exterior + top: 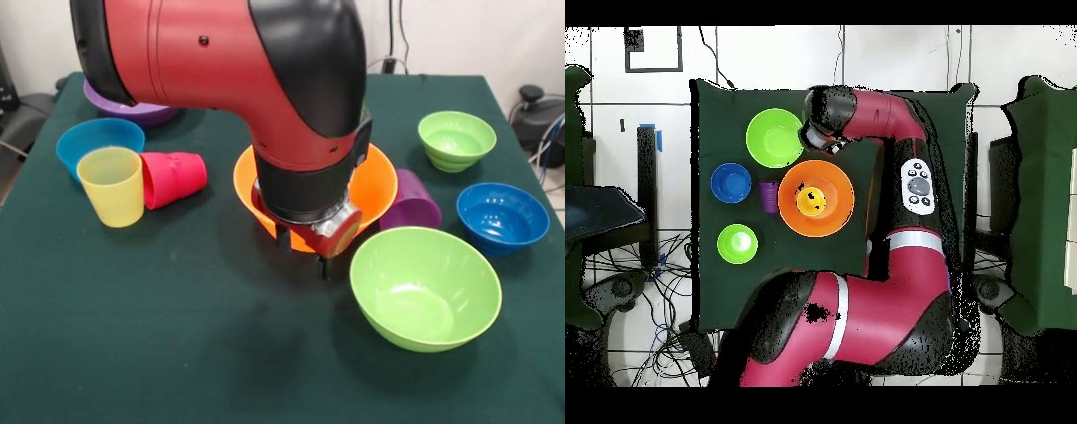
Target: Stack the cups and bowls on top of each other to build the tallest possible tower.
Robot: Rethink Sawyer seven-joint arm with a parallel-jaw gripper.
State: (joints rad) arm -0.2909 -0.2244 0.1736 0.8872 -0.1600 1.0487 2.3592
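At table centre, the large orange bowl point(381, 184) sits upright as the tower's base, its wide footprint suited to bearing lighter pieces; the overhead view shows a yellow-orange cup point(811, 199) resting inside it. The gripper point(305, 247) hangs at the bowl's near rim, between it and the large lime green bowl point(425, 287); the pincer is released, its fingers open and empty. A purple cup point(411, 203) lies on its side against the orange bowl. A pale yellow cup point(112, 185) stands upright beside a tipped red-pink cup point(173, 177) and a blue bowl point(97, 141). A small lime green bowl point(456, 139), a second blue bowl point(501, 216) and the large purple bowl point(132, 109) remain unstacked, so the tower is judged barely started.
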